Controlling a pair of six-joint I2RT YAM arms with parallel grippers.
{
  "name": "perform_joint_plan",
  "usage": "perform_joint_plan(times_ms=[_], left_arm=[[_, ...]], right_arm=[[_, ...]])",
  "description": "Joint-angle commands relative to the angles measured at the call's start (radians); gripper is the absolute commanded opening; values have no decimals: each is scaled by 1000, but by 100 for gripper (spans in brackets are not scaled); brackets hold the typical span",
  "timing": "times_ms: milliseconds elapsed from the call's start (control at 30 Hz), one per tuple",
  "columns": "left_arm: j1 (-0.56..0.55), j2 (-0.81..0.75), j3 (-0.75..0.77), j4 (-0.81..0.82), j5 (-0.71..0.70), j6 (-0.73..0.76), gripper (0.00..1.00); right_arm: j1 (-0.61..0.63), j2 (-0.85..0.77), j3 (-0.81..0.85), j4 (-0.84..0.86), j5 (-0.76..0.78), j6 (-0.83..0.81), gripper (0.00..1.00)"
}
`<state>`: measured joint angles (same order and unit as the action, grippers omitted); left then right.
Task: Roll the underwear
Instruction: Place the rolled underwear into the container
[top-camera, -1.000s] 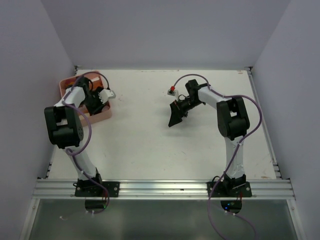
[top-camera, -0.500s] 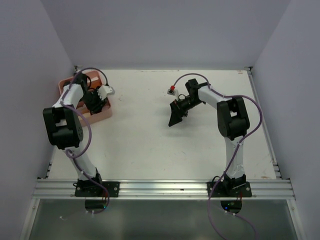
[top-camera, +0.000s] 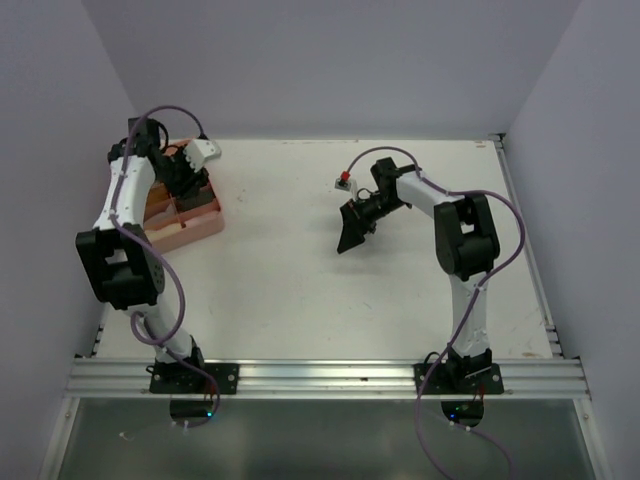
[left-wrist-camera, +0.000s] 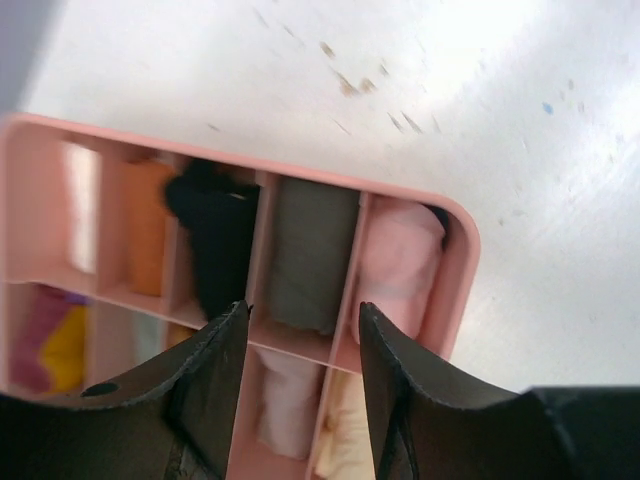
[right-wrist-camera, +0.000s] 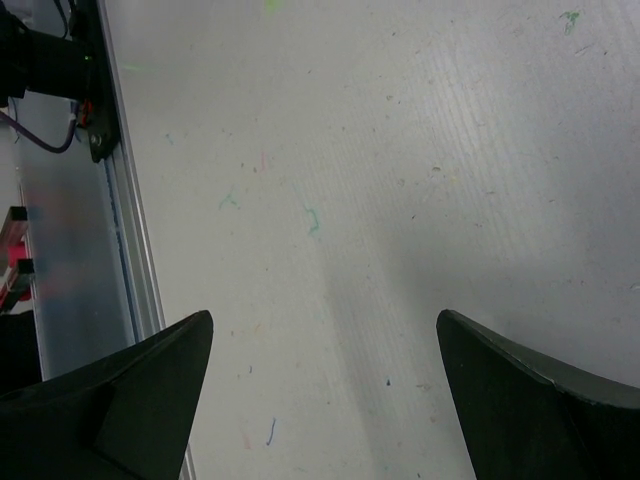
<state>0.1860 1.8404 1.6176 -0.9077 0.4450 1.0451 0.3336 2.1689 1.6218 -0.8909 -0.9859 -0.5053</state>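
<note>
Item 1: my left end effector (left-wrist-camera: 300, 400), above the tray (left-wrist-camera: 300, 172). Fingers set at a narrow gap, nothing between them.
Item 2: olive underwear (left-wrist-camera: 310, 255), bundled in the tray compartment next to the corner one, directly below that gap.
Item 3: pink underwear (left-wrist-camera: 398, 268), dark edging showing, in the tray's rounded corner compartment, just beside the olive one.
Item 4: black cloth (left-wrist-camera: 215, 240), in the tray compartment on the olive one's other side.
Item 5: my right end effector (right-wrist-camera: 325, 400), well apart from the tray, over bare table (right-wrist-camera: 400, 150). Fingers spread wide, holding nothing.
</note>
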Motion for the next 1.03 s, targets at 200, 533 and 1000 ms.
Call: perform_joint_plan(times_ms=[200, 533, 1000], left_arm=[[-92, -185, 102, -42, 218, -247, 100], [-388, -375, -418, 515, 23, -720, 100], [-396, -418, -578, 589, -48, -769, 100]], right_arm=[[-10, -294, -98, 185, 153, 188, 99], [-77, -654, -356, 303, 475, 312, 99], [-102, -785, -570, 388, 512, 332, 99]])
